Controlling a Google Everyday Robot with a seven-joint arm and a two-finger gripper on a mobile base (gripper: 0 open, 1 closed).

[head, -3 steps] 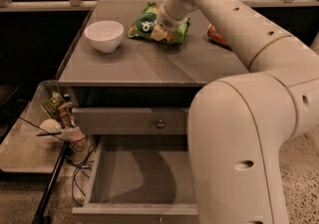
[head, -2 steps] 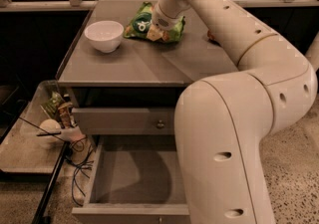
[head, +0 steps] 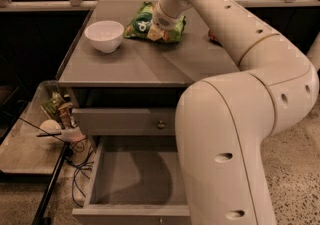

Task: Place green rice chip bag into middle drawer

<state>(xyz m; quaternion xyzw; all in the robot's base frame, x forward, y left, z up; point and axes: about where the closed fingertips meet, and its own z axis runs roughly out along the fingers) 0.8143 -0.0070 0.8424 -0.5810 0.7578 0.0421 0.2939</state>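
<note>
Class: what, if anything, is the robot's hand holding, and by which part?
Cannot be told: the hand is at the chip bag, near its middle, its grip hidden.

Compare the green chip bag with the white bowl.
The green rice chip bag is crinkled printed foil, lying flat; the white bowl is smooth, plain, upright. The bag is longer than the bowl. The gripper is at the bag, not the bowl. Both rest on the cabinet top.

One high view looks down; claw (head: 160, 23) at far tabletop (head: 145, 64).
</note>
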